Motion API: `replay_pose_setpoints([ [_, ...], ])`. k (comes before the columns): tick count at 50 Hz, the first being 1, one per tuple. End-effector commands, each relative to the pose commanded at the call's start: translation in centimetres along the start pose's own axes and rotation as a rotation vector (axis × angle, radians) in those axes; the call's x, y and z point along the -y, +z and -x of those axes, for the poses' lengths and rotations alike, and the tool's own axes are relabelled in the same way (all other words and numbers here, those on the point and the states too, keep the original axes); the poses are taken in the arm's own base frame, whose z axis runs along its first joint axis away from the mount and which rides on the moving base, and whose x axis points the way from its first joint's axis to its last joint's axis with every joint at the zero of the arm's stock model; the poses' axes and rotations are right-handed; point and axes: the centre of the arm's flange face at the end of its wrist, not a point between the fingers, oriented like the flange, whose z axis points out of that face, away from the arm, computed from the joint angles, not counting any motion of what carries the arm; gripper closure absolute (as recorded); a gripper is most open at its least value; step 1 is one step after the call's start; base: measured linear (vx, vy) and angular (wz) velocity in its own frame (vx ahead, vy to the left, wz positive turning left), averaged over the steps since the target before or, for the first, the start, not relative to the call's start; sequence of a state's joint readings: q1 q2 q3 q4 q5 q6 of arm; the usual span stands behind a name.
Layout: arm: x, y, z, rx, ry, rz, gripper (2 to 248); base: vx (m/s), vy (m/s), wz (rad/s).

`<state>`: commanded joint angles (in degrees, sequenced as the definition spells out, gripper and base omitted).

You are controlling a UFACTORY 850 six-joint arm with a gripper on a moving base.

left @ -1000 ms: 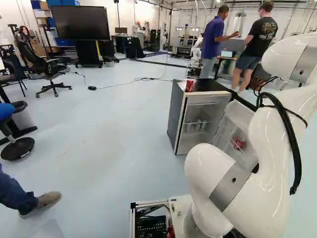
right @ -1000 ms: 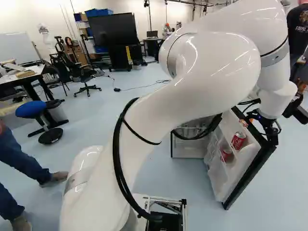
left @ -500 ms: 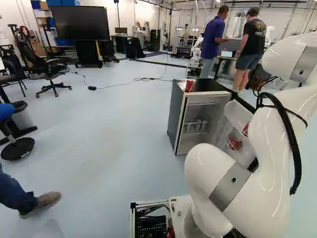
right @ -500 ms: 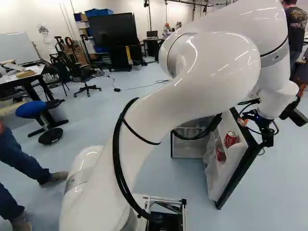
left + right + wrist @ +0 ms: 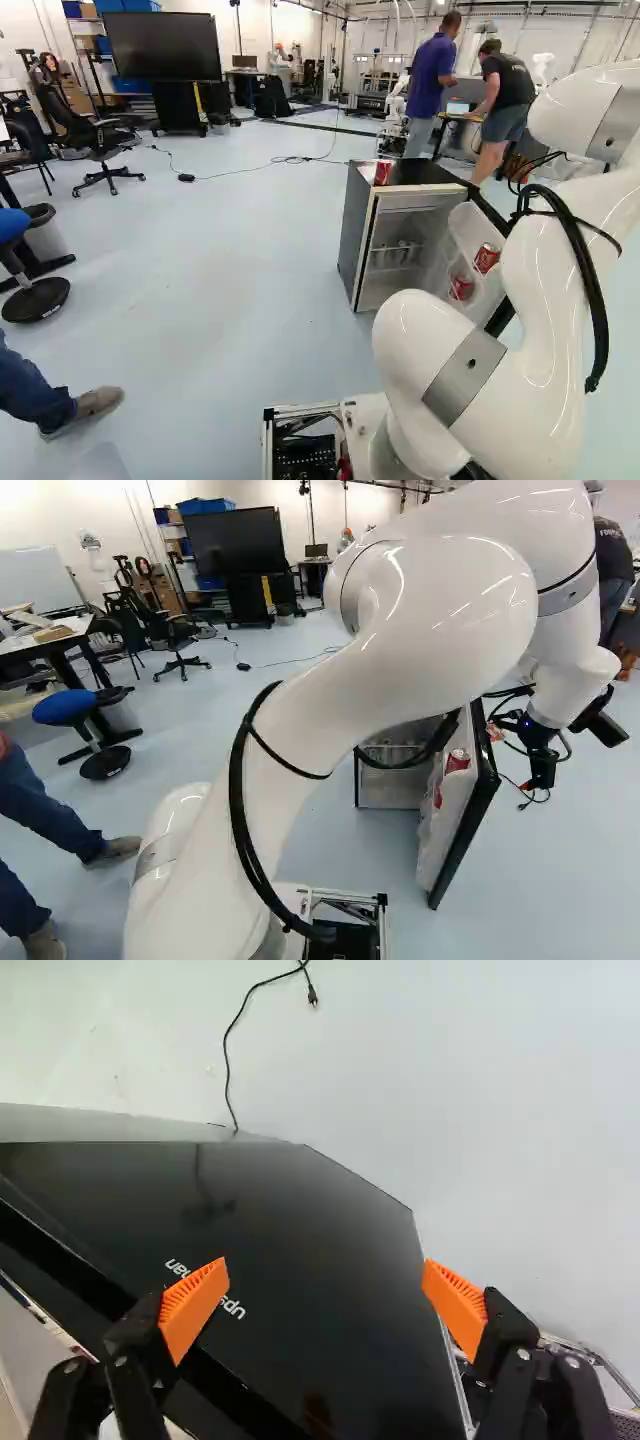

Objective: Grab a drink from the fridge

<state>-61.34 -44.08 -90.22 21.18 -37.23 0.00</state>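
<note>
A white jointed robot arm (image 5: 430, 630) reaches past a small, boxy black fridge (image 5: 352, 230), its black two-fingered pincer (image 5: 514, 759) with orange pads poised outside the fridge's open, glossy black-faced door (image 5: 320, 1220). The fingers stand wide apart, with nothing gripped between them. Two red drink cans, an upper one (image 5: 486, 258) and a lower one (image 5: 461, 288), sit in the fridge door's white inner shelves. Another red can (image 5: 382, 173) stands atop the fridge, and pale cans (image 5: 400, 253) line a rack inside it. A thin black cord (image 5: 228, 1070) lies on the floor beyond the fridge door.
</note>
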Motion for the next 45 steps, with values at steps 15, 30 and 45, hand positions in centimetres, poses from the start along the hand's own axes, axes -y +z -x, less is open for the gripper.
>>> replay_pose_setpoints([
  [15, 0.0, 0.0, 0.0, 0.002, 0.000, 0.000, 3, 0.000, 0.000, 0.000],
  [30, 0.3, -1.3, 0.2, -0.011, -0.003, -0.004, 3, 0.000, 0.000, 0.000],
  [45, 0.5, -2.4, 0.3, -0.023, -0.006, -0.008, 3, 0.000, 0.000, 0.000],
])
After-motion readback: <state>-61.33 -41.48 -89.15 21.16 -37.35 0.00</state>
